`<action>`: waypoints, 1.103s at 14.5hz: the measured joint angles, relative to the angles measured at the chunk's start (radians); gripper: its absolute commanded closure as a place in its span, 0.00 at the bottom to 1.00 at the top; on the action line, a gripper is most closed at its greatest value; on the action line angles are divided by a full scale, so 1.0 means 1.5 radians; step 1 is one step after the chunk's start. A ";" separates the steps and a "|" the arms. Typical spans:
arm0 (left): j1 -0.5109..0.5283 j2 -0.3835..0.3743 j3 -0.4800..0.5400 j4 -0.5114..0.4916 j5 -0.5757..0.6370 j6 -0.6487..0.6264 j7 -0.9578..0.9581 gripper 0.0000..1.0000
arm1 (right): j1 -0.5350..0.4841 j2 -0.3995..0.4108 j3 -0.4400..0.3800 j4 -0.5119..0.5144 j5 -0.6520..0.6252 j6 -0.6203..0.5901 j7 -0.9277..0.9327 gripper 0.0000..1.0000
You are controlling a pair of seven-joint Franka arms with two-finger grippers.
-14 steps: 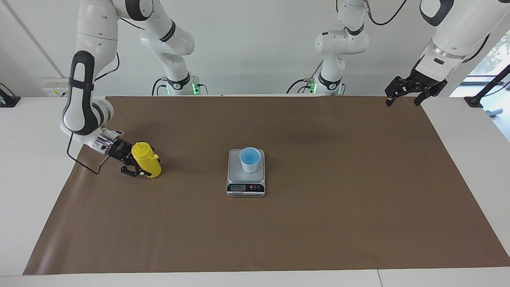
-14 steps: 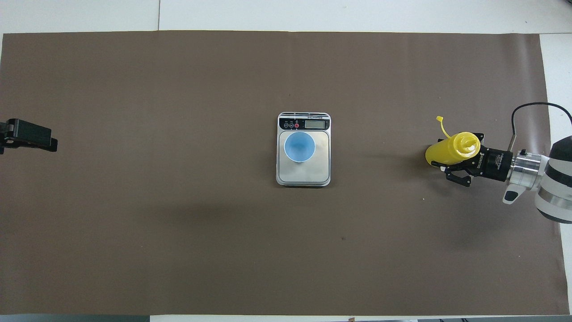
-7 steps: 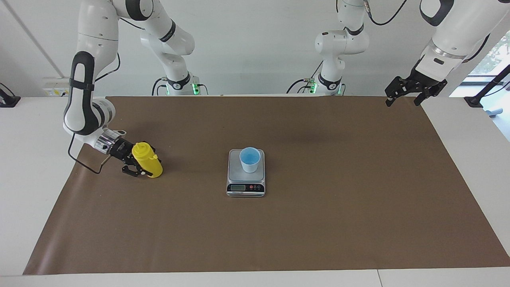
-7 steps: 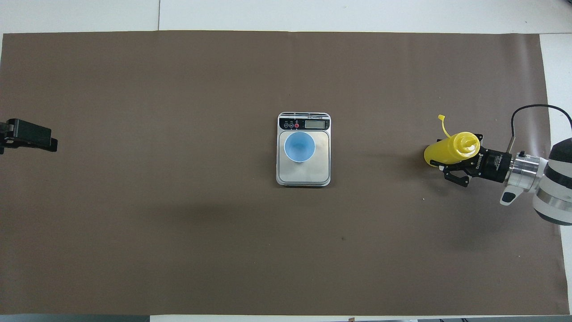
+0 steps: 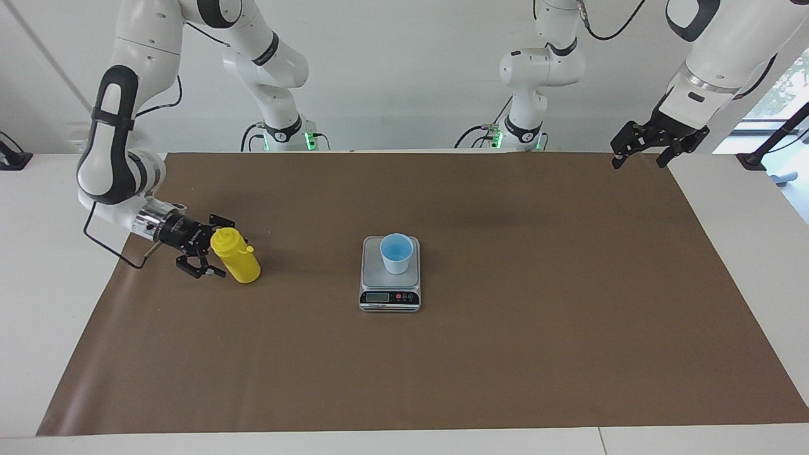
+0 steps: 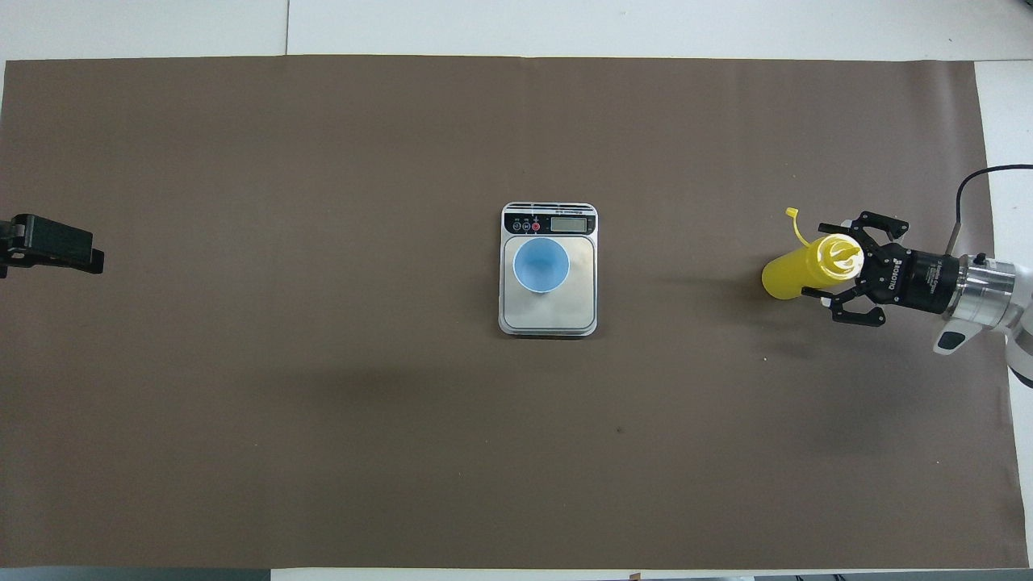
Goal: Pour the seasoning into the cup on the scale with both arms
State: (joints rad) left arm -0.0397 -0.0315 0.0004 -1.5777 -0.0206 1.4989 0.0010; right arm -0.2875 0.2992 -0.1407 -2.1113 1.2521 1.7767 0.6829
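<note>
The yellow seasoning bottle point(image 5: 239, 260) point(image 6: 787, 274) stands on the brown mat toward the right arm's end, its thin tethered cap point(image 6: 795, 216) hanging loose beside it. My right gripper point(image 5: 215, 248) point(image 6: 831, 273) is low and level beside the bottle and open. Its spread fingers stand on either side of the bottle's top without clamping it. The light blue cup point(image 5: 396, 253) point(image 6: 541, 264) sits upright on the scale point(image 5: 389, 298) point(image 6: 549, 319) at mid-table. My left gripper point(image 5: 637, 163) point(image 6: 50, 246) waits open, raised over the mat at the left arm's end.
A brown mat point(image 5: 505, 354) covers most of the white table point(image 5: 50, 265). The two arm bases point(image 5: 287, 136) stand at the robots' edge. A cable point(image 5: 107, 243) loops from the right wrist back up to the right arm.
The right gripper opened, let go of the bottle and drew back a little toward its own end. The bottle went from held in the grip to standing free. The left arm stayed still.
</note>
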 measured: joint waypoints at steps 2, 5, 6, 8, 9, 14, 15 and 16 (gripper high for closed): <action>0.000 0.000 0.000 0.000 0.000 0.000 0.000 0.00 | -0.006 -0.017 -0.001 0.046 -0.109 -0.036 0.000 0.00; 0.000 0.000 0.000 0.000 0.000 0.000 0.000 0.00 | -0.018 -0.049 -0.003 0.159 -0.229 -0.133 0.012 0.00; 0.000 0.000 0.000 0.000 0.000 0.000 0.000 0.00 | -0.025 -0.063 -0.004 0.189 -0.258 -0.160 0.014 0.00; 0.000 0.000 0.000 0.000 0.000 0.000 0.000 0.00 | -0.034 -0.091 -0.007 0.240 -0.313 -0.208 0.015 0.00; 0.000 0.000 0.000 0.000 0.000 0.000 0.000 0.00 | -0.033 -0.105 -0.007 0.259 -0.346 -0.215 0.014 0.00; 0.000 0.000 0.000 0.000 0.000 0.000 0.000 0.00 | 0.050 -0.139 0.014 0.344 -0.452 -0.215 0.004 0.00; 0.000 0.000 0.000 0.000 0.000 0.000 0.000 0.00 | 0.074 -0.147 0.016 0.354 -0.488 -0.209 -0.007 0.00; 0.000 0.000 0.000 0.000 0.000 0.000 0.000 0.00 | 0.098 -0.154 0.018 0.366 -0.545 -0.205 -0.037 0.00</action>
State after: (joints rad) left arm -0.0397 -0.0315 0.0004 -1.5777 -0.0206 1.4989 0.0010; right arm -0.1411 0.0689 -0.1140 -1.5629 0.4343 1.4693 0.6279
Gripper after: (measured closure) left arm 0.000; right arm 0.000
